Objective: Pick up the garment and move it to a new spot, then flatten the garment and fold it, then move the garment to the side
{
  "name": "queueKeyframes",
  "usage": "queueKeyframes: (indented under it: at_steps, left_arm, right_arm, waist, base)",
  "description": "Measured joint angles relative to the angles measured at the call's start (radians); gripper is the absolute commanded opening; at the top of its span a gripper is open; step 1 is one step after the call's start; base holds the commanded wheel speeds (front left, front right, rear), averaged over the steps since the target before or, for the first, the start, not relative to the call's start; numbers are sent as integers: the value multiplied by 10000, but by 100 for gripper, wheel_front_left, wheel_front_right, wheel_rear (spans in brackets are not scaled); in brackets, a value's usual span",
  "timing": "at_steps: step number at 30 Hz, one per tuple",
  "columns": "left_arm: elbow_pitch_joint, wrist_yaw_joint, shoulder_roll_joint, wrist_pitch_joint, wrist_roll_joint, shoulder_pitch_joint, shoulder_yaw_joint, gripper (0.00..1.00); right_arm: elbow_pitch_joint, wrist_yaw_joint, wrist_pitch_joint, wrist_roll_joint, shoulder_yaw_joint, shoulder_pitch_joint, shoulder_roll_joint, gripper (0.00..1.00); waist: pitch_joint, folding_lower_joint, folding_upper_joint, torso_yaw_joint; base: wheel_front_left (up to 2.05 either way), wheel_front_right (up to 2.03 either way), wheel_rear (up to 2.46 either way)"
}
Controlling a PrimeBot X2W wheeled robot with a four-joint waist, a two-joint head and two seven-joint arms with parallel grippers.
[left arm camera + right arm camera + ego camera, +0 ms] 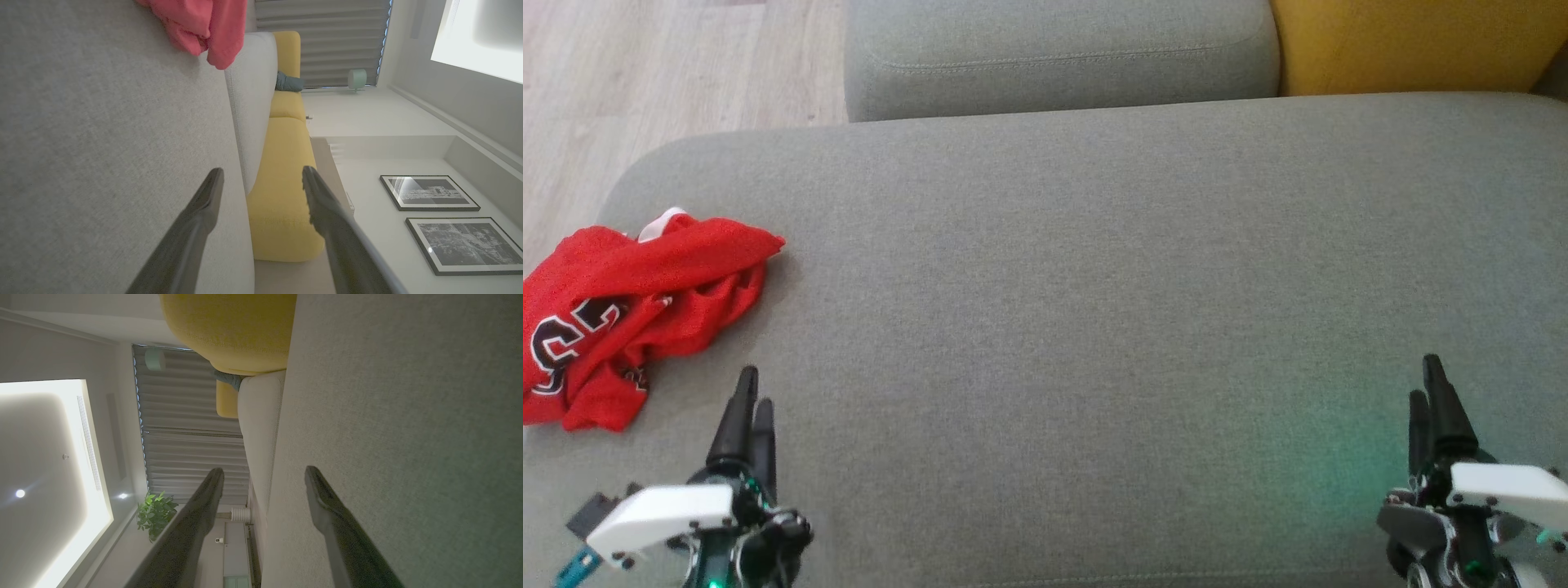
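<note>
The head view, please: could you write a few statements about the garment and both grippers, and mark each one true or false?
1. The red garment lies crumpled at the left end of the grey cushion. True.
2. The left gripper is shut on the red garment. False: it is open, holds nothing, and sits apart from the cloth.
3. The right gripper is open and empty. True.
4. The red garment is already flat and folded. False: it is bunched, with its lettering creased.
5. A yellow cushion sits beyond the grey cushion at the far right. True.
</note>
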Motion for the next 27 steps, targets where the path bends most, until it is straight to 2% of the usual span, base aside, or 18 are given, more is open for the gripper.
queueKeyframes:
  at_steps: [27]
  left_arm:
    - [-911,-4,169,-777,3728,-262,-314,100]
  right_arm:
    - [-614,0,-437,-4155,573,-349,-297,100]
  waist:
    - [-58,0,0,-44]
  base:
    - [0,0,0]
